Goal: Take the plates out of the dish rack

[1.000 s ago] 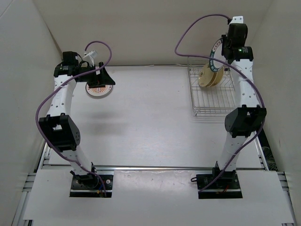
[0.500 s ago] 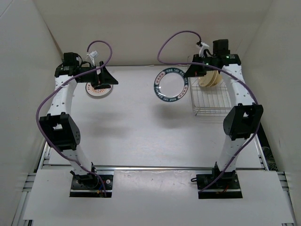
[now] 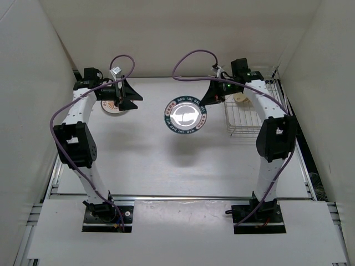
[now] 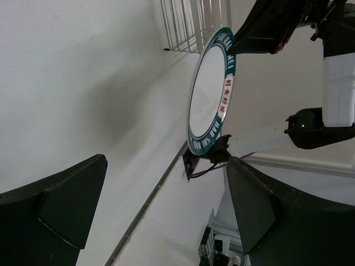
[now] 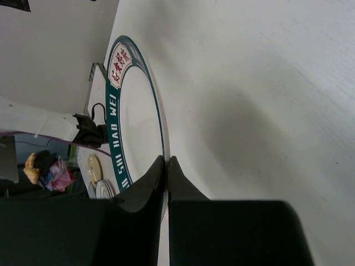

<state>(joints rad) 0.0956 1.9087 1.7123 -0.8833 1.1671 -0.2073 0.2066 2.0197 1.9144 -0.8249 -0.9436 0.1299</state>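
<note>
At the bottom of the frame, the 2 arm bases point(image 3: 105, 215) sit on the near edge of the white table point(image 3: 166, 172). Mid-frame, the right gripper point(image 3: 207, 103) is clamped on the upper-right rim of the dark-rimmed plate point(image 3: 186, 115). It holds the plate above the table, face turned up toward the overhead camera. Being round, the plate has no long axis.

At upper right stands the dish rack point(image 3: 250, 119), with a cream plate point(image 3: 242, 98) at its far end. At upper left, the left gripper point(image 3: 133, 96) is spread wide and grasps nothing, beside the orange-centred plate point(image 3: 111, 108) on the table. Plain cream walls point(image 3: 166, 33) enclose 3 sides.
</note>
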